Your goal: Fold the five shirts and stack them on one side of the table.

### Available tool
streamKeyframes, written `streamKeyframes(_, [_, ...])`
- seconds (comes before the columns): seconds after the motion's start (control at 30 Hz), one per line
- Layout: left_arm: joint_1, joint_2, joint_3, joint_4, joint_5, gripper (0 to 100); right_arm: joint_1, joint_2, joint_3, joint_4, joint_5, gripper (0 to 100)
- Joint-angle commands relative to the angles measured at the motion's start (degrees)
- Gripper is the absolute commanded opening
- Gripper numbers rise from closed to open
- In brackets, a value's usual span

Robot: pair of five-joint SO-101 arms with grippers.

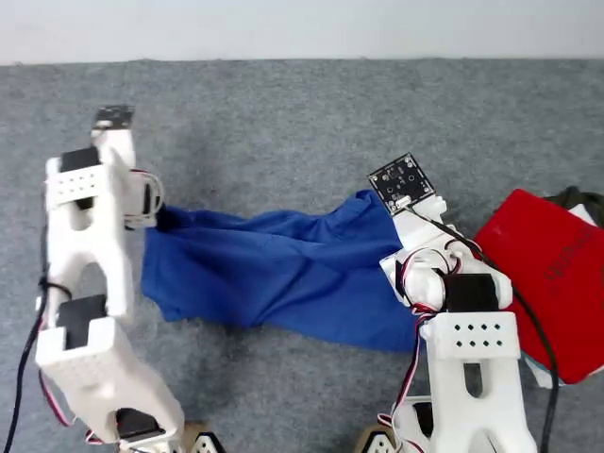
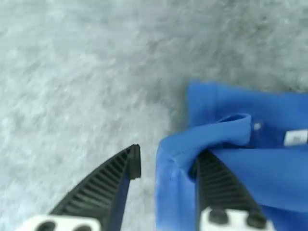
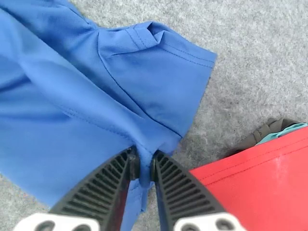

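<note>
— Where's the blue shirt point(image 1: 274, 269)?
— Mid grey table point(image 1: 283, 113); the folded red shirt point(image 1: 552, 274) lies at 3 o'clock.
— Grippers?
— Right gripper point(image 3: 142, 166) pinches its 3 o'clock edge tight. Left gripper point(image 2: 166, 161), at 9 o'clock, gapes, cloth against one finger.

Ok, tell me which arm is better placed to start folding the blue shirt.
Right, probably. The right gripper is shut on the blue shirt near the red shirt, ready to lift; the left gripper is open, with fabric draped over one finger, unclamped.
</note>
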Motion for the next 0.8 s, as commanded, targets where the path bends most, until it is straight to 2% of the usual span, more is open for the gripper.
streamKeyframes(0.0, [0.09, -5.98, -1.8, 5.01, -2.9, 19, 0.13, 0.04, -0.18, -0.57, 0.09, 1.1])
streamKeyframes(0.1, [1.85, -7.82, -1.8, 8.18, -3.96, 23, 0.13, -0.04, -0.18, -0.57, 0.09, 1.1])
streamKeyframes(0.23, [5.1, -8.35, -1.89, 8.09, -4.04, 23, 0.04, -0.04, -0.18, -0.57, 0.09, 1.1])
streamKeyframes(0.37, [10.99, -8.35, -1.89, 3.6, -3.43, 23, -2.24, 0.04, -0.18, -0.57, 0.09, 1.1])
streamKeyframes(0.43, [12.4, -8.35, -1.98, 1.85, -0.53, 23, -3.38, 0.04, -0.18, -0.57, 0.09, 1.1])
streamKeyframes(0.53, [12.48, -8.53, -2.07, 1.49, 1.76, 23, -3.56, 0.04, -0.18, -0.48, 0.09, 1.1])
streamKeyframes(0.77, [11.43, -8.88, -2.07, 9.23, -1.32, 23, -3.47, -0.04, -0.09, -0.48, 0.09, 1.0])
